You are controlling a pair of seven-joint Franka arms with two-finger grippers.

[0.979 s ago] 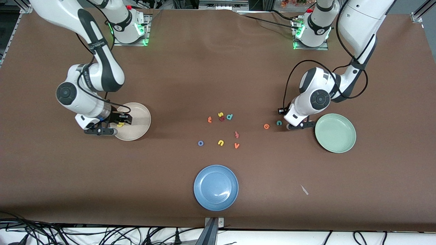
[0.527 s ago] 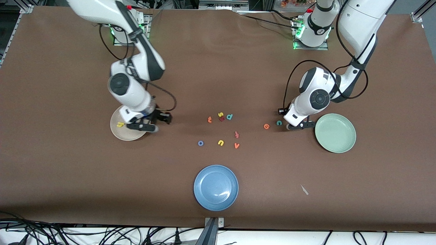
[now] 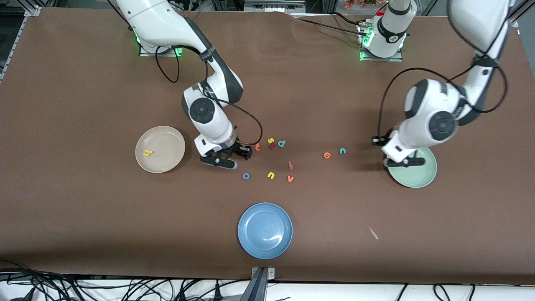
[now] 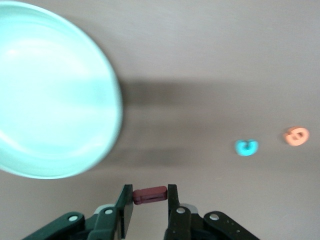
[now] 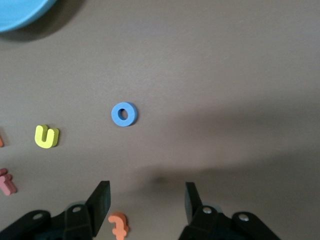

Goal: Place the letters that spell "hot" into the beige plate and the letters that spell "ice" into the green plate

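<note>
h (image 3: 147,153) in beige plate (image 3: 169,133)

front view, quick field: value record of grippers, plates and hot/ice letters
left gripper: shut on dark red i, over green plate rim
right gripper: open, over table by orange t and blue o
beige plate: holds yellow h
green plate: no letters inside
teal c, orange e: on table
</note>
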